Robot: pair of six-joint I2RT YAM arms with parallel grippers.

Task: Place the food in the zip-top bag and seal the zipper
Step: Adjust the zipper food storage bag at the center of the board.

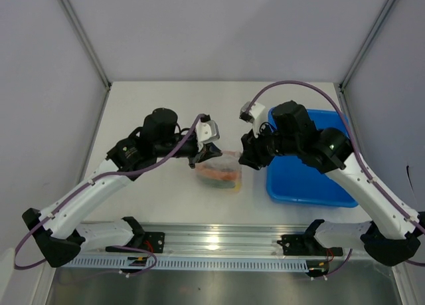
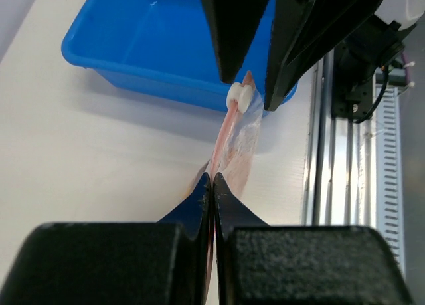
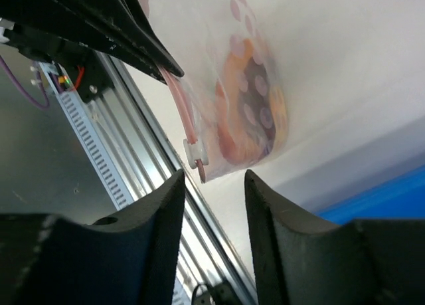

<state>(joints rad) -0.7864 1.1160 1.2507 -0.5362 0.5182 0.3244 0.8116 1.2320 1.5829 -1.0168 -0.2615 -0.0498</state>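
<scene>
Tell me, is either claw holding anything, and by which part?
The left gripper pinches the zip-top bag by its pink zipper. The right gripper is open and holds nothing.

A blue tray (image 1: pixel 307 183) sits on the white table (image 1: pixel 156 109), right side.

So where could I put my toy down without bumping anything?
The table's far side is bare, and so is the strip between bag and rail. The middle is crowded: left gripper and right gripper flank the bag, with the tray alongside.
</scene>
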